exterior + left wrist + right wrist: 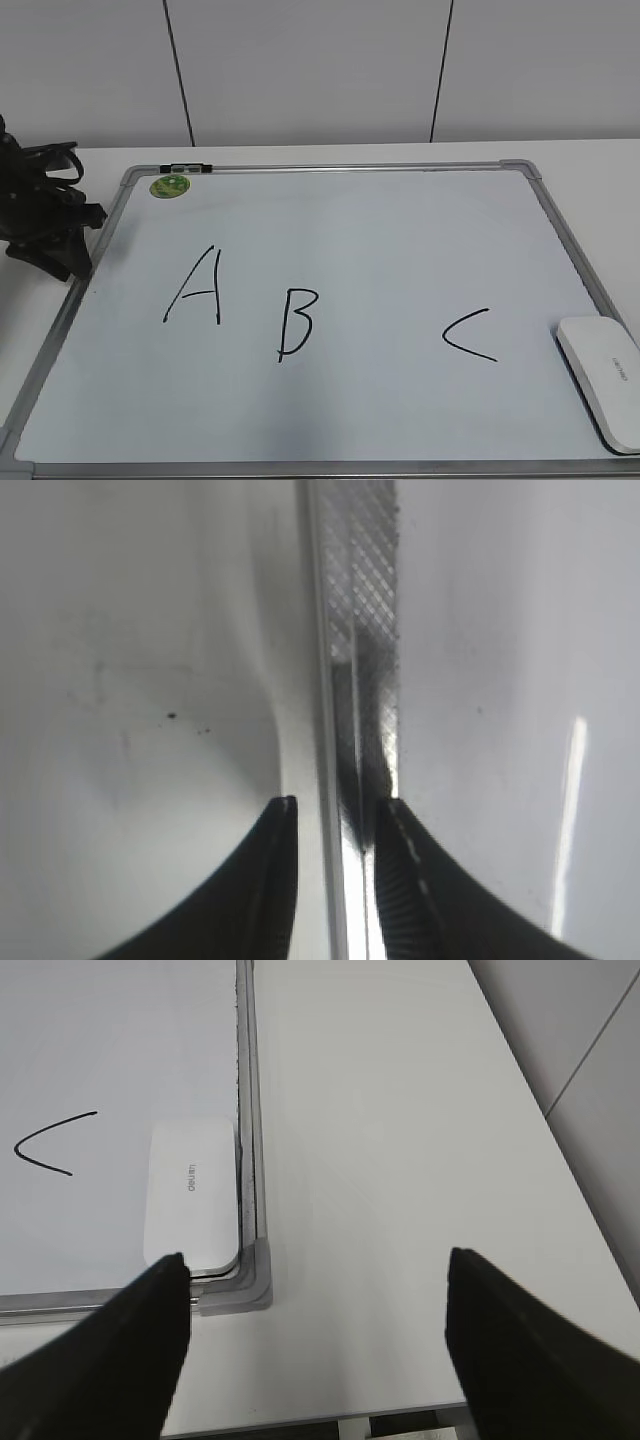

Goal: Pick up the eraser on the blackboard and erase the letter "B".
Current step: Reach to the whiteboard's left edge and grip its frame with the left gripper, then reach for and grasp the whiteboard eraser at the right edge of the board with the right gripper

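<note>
In the exterior view the blackboard [330, 420] lies flat on the white surface [600, 160] with its letters intact: the "A" [197, 287], the letter "B" [296, 323] and the "C" [468, 335] all show full strokes, so nothing has been wiped and the pick-up step looks not yet done. The eraser [603, 379] lies at the board's near right corner, well apart from the left gripper [52, 255], which sits at the board's left frame; the right gripper is out of this view. A round green sticker [170, 185] sits near the far left corner. In the left wrist view the left gripper [335, 815] is set narrow, its two dark fingers straddling the board's metal frame [362, 600], one fingertip [282, 815] on either side; whether they actually pinch it I cannot tell. In the right wrist view the right gripper [315, 1290] is spread wide and carries nothing, and the eraser [191, 1194] lies ahead and to the left of it, tucked against the frame beside the grey corner piece [250, 1285]. The next move, as I judge it, calls for the right gripper to shift left over the eraser, descend and close across its narrow width, though the frame just beside it leaves little room for a finger. No containers are visible.
</note>
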`<state>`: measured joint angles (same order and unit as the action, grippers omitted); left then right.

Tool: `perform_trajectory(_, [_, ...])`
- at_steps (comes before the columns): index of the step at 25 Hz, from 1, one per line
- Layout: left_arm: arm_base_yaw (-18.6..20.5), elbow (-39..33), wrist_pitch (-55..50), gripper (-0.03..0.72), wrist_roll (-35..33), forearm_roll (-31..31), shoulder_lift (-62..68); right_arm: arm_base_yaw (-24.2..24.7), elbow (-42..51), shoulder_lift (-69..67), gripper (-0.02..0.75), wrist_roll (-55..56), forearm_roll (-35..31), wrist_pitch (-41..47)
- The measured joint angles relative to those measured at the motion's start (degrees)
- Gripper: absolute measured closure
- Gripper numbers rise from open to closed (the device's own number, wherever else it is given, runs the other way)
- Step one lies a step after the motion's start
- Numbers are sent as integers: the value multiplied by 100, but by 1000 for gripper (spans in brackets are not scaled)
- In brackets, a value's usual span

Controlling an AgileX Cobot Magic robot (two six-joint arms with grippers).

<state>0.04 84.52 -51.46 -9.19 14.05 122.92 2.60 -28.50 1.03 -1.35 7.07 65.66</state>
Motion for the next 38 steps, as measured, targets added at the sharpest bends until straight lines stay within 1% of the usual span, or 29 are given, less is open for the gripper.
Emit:
perform_trajectory(4, [0,13,0,533,0,0,88,0,0,0,148,0,0,0])
perform_trajectory(9, [0,34,-23,556,0,24,103,0,0,0,148,0,0,0])
perform_trajectory(13, [0,38,-51,655,13,89,113,0,0,0,148,0,0,0])
perform_trajectory(19, [13,47,-75,666,49,108,113,0,-15,-37,148,-21,0,-32])
perform_trajectory(20, [13,47,-75,666,49,108,113,0,-62,-147,148,-50,-33,-74])
perform_trajectory(25, [13,47,-75,666,49,108,113,0,-288,-1253,148,-122,-377,-865])
perform_trajectory(27, [13,47,-75,666,49,108,113,0,-288,-1755,148,-177,-558,-985])
perform_trajectory(28, [13,47,-75,666,49,108,113,0,-288,-2034,143,-241,-707,-1035])
perform_trajectory(31, [13,47,-75,666,49,121,113,0,-288,-2744,85,-441,-1177,-1184])
perform_trajectory(33, [13,47,-75,666,49,133,113,0,-288,-3179,68,-515,-1477,-1449])
perform_trajectory(36, [13,47,-86,666,49,144,113,0,-298,-3666,65,-539,-1644,-1896])
perform_trajectory(38, [13,47,-86,666,49,166,113,0,-334,-4047,65,-550,-1670,-1966])
